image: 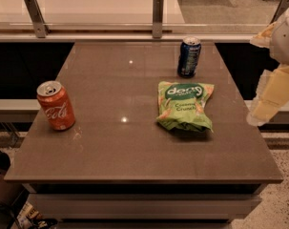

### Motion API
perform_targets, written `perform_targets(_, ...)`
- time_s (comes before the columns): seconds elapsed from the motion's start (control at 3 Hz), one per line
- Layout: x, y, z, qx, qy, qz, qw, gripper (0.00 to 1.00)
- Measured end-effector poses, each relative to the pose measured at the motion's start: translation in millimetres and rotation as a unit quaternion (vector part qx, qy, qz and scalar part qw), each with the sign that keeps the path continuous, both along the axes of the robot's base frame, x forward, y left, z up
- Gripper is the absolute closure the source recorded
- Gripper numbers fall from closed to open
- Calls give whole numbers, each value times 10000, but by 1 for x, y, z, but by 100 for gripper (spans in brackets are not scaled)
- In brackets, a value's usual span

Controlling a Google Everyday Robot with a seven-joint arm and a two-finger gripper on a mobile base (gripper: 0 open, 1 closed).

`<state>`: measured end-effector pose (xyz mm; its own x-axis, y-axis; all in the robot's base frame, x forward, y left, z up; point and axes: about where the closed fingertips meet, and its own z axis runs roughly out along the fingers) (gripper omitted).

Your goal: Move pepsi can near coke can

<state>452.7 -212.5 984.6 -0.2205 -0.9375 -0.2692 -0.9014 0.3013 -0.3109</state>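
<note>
The pepsi can, dark blue with a silver top, stands upright at the far right of the brown table. The coke can, red-orange with white script, stands upright near the table's left edge, far from the blue can. My gripper hangs at the right edge of the view, beyond the table's right side. It is right of and nearer than the pepsi can, and it touches nothing.
A green snack bag lies flat just in front of the pepsi can. A glass barrier with metal posts runs along the table's far edge. The floor shows at the lower right.
</note>
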Motion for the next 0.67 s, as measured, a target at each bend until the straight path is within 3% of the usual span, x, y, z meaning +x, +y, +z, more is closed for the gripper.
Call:
perform_targets(0.33, 12, -4, -12, 596, -345, -427, 9967, 0)
perform_targets(0.67, 17, -11, -31, 1350, -615, -1009, 9838, 0)
